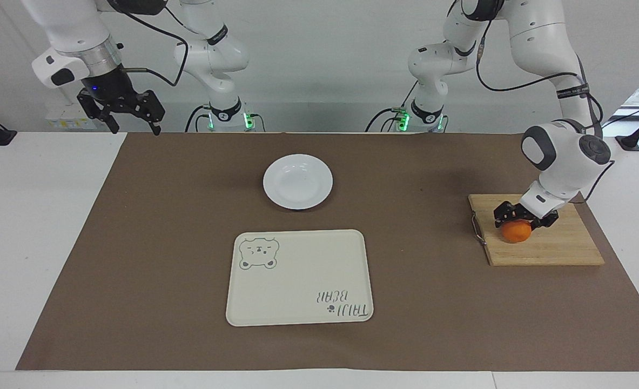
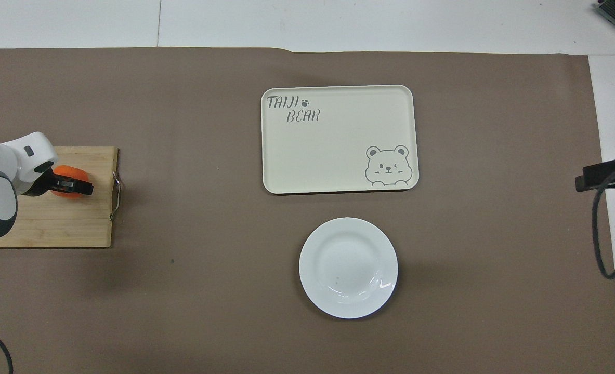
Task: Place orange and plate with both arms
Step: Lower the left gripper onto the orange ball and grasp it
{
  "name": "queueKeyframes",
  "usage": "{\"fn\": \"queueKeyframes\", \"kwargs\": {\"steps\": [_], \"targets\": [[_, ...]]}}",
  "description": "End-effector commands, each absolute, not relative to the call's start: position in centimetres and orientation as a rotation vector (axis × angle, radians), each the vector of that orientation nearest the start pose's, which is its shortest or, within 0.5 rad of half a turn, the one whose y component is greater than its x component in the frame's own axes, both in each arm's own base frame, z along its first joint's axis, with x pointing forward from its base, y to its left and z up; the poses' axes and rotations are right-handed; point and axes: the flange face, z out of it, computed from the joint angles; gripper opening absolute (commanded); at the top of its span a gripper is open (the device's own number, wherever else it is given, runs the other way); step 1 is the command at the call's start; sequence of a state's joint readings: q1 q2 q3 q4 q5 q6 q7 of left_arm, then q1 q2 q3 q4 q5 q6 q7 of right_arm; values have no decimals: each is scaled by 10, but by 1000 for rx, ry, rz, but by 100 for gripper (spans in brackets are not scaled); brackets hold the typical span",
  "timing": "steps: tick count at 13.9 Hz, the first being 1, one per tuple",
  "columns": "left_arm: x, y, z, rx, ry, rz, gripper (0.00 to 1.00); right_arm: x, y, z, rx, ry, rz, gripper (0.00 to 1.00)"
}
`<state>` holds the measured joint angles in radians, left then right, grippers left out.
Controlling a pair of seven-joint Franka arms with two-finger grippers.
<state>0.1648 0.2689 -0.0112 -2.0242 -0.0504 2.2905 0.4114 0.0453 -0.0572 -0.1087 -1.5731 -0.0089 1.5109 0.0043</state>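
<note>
- Right hand (image 1: 135, 129) up in the air, over the middle of the brown mat's side edge at the right arm's end of the counter (image 1: 27, 216).
- Fingers of that hand spread wide apart, tips pointing down.
- Right arm just waiting there.
- Next, the plate (image 1: 297, 181): round, white and shiny, flat on the mat near the middle, closest to the robots of all the things on the mat.
- Then a wooden board (image 1: 557, 248) with a small metal handle, at the left arm's end of the counter, a little farther from the robots than the plate and well apart from it.
- On the board, the orange (image 1: 516, 232), small, round and bright, close to the handle end.
- Left hand (image 1: 523, 219) right down on top of the orange, arm bent low over the board.
- Fingers of that hand spread, one on each side of the orange's top.
- Cannot tell whether the fingers touch the orange.
- From above, one black finger across the orange, only part of the orange showing.
- Farthest from the robots, a cream tray (image 1: 299, 278) with a bear drawing and the words TAIJI BEAR, just past the plate and not touching it.
</note>
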Motion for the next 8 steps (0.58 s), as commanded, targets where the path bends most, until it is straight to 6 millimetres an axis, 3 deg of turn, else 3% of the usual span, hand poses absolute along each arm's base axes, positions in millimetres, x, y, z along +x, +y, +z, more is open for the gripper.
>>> {"fn": "queueKeyframes", "kwargs": {"steps": [1, 8], "targets": [[586, 93, 320, -3172, 330, -35, 0, 527, -39, 652, -3143, 88, 18, 100], [593, 81, 387, -3182, 260, -58, 0, 527, -39, 652, -3143, 88, 18, 100]]}}
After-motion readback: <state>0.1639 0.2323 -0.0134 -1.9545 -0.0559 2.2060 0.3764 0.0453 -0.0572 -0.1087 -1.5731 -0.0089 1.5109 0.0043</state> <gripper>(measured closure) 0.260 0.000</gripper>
